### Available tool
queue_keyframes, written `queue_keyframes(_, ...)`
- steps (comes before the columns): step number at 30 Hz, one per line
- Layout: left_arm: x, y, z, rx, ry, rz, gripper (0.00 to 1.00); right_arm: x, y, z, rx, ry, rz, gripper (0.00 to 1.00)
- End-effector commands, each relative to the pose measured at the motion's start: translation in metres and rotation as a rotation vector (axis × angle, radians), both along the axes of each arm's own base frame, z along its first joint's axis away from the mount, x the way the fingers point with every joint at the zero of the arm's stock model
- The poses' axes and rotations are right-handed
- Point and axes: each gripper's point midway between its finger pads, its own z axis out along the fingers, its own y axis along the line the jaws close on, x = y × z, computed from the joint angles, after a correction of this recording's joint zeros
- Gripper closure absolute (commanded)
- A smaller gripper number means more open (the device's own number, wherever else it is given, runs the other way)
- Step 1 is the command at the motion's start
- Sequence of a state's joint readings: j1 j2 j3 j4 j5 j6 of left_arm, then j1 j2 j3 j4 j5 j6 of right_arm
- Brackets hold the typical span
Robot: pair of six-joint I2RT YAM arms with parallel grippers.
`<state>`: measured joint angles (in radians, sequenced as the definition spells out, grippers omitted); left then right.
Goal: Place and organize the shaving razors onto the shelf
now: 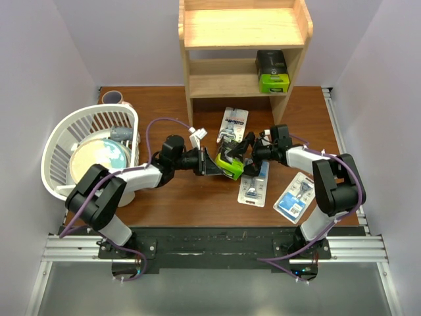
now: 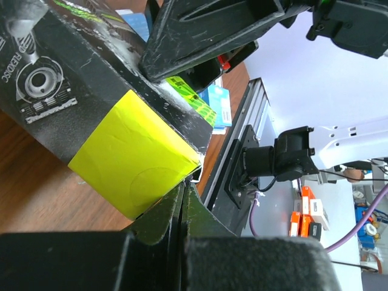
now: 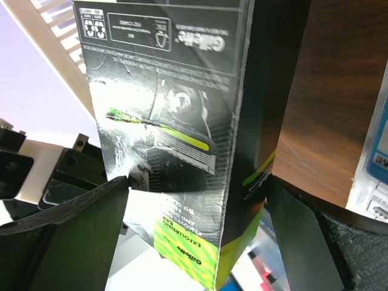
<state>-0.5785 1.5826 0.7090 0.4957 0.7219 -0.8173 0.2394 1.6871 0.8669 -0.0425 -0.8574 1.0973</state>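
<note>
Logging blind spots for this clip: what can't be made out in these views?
Left wrist view: whether the left jaws pinch the black box or only touch its green end; the box covers the contact.
Top view: the lower tier's back on the shelf, hidden under the top board.
Top view: the upper end of the middle razor card, under the right arm.
Right wrist view: a blue card, cut off by the right edge.
</note>
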Motion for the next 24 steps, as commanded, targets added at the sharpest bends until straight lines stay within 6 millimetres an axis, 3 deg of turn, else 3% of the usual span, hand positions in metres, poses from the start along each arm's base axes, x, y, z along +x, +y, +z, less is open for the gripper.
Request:
queue_keyframes(1, 0.011, -0.014, 0.036, -0.108, -0.104, -0.003, 1.00, -0.015, 0.011, 0.023, 0.097, 0.078, 0.033, 0.01)
queue_keyframes(7, 0.018, -0.019, 0.048, -0.134, -0.123, 0.023, 1.00, -0.030, 0.008, 0.016, 0.071, 0.145, 0.020, 0.01)
queue_keyframes(11, 0.011, -0.023, 0.036, -0.111, -0.145, 0.012, 1.00, -0.021, 0.009, 0.025, 0.079, 0.098, 0.018, 0.02)
queue_keyframes(13, 0.008, -0.020, 0.029, -0.099, -0.144, 0.014, 1.00, -0.009, 0.010, 0.035, 0.063, -0.011, 0.033, 0.08)
queue_keyframes(14, 0.006, -0.019, 0.031, -0.099, -0.157, 0.014, 1.00, -0.007, 0.010, 0.039, 0.057, -0.057, 0.047, 0.19)
queue_keyframes(17, 0.008, -0.015, 0.034, -0.089, -0.207, 0.031, 1.00, -0.005, 0.008, 0.047, 0.029, -0.180, 0.097, 0.37)
queue_keyframes(21, 0.001, -0.014, 0.052, -0.103, -0.279, -0.014, 1.00, -0.013, 0.001, 0.053, -0.028, -0.242, 0.142, 0.43)
queue_keyframes(24, -0.005, -0.009, 0.070, -0.114, -0.347, -0.024, 1.00, -0.011, -0.001, 0.077, -0.059, -0.365, 0.201, 0.50)
